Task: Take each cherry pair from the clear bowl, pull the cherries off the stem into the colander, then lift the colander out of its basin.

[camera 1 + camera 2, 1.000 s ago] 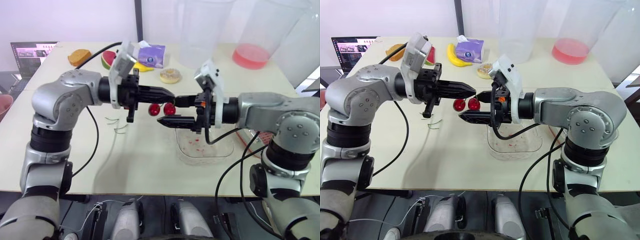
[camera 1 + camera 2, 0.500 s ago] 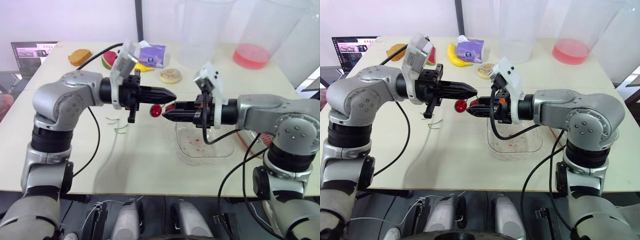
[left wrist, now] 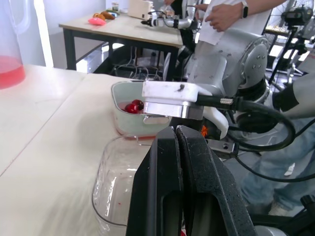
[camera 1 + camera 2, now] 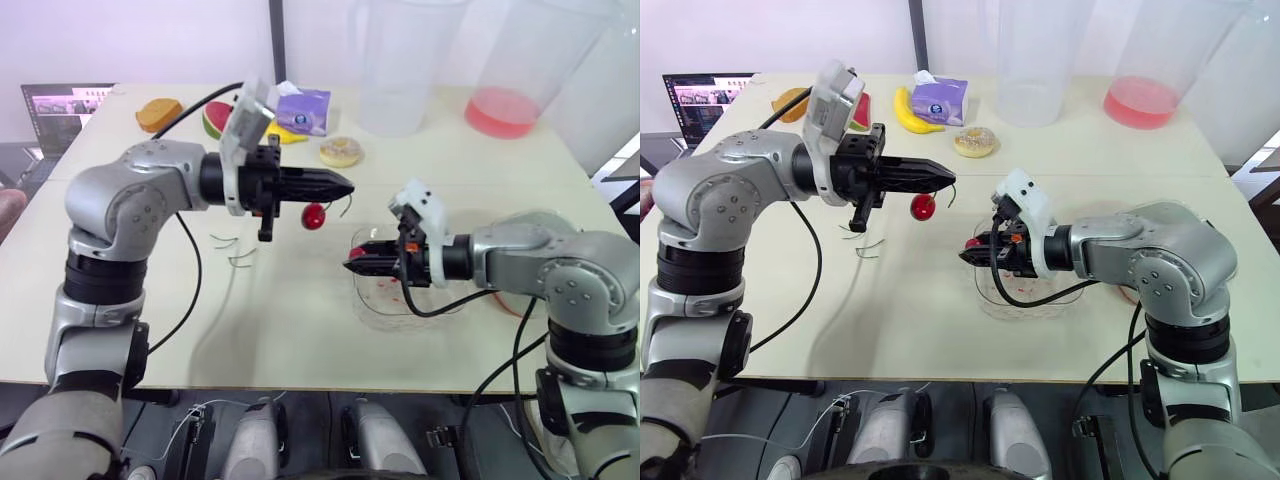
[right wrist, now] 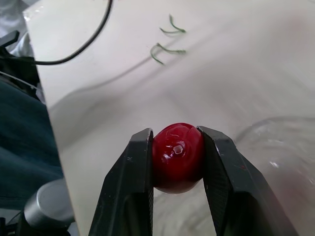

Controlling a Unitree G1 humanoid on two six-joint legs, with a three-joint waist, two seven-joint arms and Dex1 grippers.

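Left gripper (image 4: pixel 343 186), black fingers pressed together on a thin green stem (image 4: pixel 344 205), dangles a glossy red cherry (image 4: pixel 314 215) over the bare beige desk (image 4: pixel 150 300). Right gripper (image 4: pixel 354 255) hangs at the left rim of the clear round-cornered plastic bowl (image 4: pixel 1020 305), right of desk centre. In the right wrist view, a second smooth cherry (image 5: pixel 177 157) is clamped between both pads, with loose curled stems (image 5: pixel 167 48) on open desk beyond.

You have bright, even light over the whole table (image 4: pixel 300 330), and its pale top gives no hard glare. The green stems (image 4: pixel 232 250) lying on it throw almost no shadow. In the left wrist view, a strip of background beside the pitcher (image 3: pixel 10 49) is washed out to white. In the right wrist view, the cherry (image 5: pixel 177 157) carries one small white reflection. The laptop screen (image 4: pixel 66 104) glows by itself.
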